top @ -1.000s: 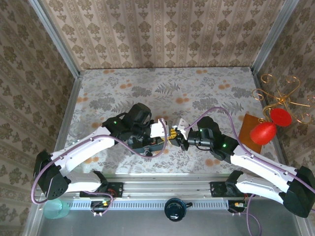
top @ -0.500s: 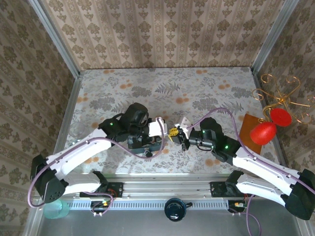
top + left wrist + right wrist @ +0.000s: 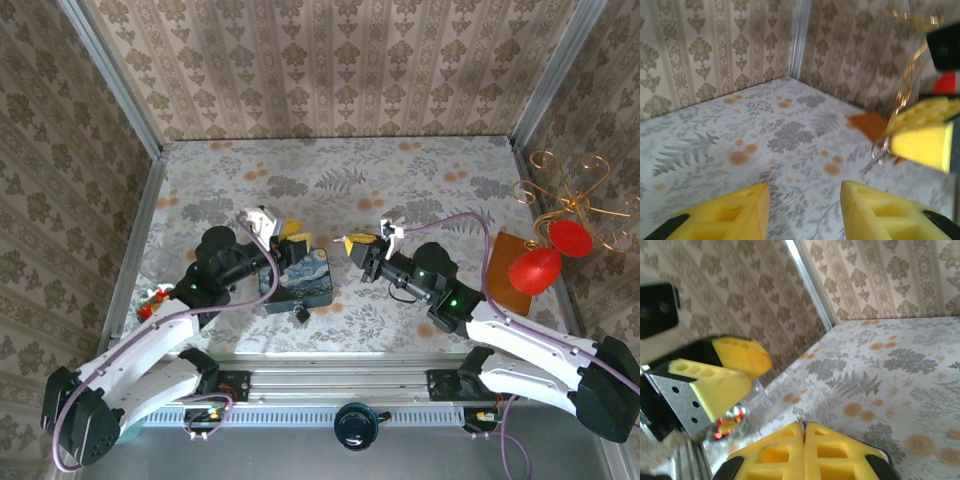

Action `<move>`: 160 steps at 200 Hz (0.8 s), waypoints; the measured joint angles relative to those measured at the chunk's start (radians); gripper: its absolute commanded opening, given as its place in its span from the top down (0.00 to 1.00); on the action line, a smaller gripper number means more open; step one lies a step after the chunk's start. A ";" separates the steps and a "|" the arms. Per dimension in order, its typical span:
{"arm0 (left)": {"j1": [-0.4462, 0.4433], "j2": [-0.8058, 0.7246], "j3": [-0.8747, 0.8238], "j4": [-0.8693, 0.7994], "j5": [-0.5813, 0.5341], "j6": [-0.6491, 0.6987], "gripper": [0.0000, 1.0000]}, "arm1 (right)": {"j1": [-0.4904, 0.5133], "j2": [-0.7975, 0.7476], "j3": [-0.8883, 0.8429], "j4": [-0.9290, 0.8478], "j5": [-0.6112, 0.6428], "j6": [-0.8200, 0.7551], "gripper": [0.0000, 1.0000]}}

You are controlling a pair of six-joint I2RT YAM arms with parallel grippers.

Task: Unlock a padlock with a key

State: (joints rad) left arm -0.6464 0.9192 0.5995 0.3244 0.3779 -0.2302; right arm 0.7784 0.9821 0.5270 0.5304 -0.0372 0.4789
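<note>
Both arms have pulled back from the blue tin [image 3: 305, 282], the left gripper [image 3: 805, 210] spread and empty at its 11 o'clock, the right gripper [image 3: 804, 432] pinching the key [image 3: 879, 156] at 2 o'clock, while the padlock [image 3: 300, 314] lies at the tin's 6 o'clock, its shackle too small to read, so unlocking looks unfinished.

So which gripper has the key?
The right gripper: shut, with the key sticking out ahead of its fingertips. The left gripper is open and empty.

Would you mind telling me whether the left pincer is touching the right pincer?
Apart. The top external view shows a stretch of bare table between the left pincer and the right pincer.
</note>
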 measured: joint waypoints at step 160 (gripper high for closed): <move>-0.139 0.227 -0.119 0.662 -0.142 -0.773 0.49 | 0.104 0.123 -0.042 0.312 0.289 0.509 1.00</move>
State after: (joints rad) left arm -0.7853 1.1461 0.4808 0.9863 0.2356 -1.0031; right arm 0.8822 1.1049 0.4850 0.8421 0.2516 0.9874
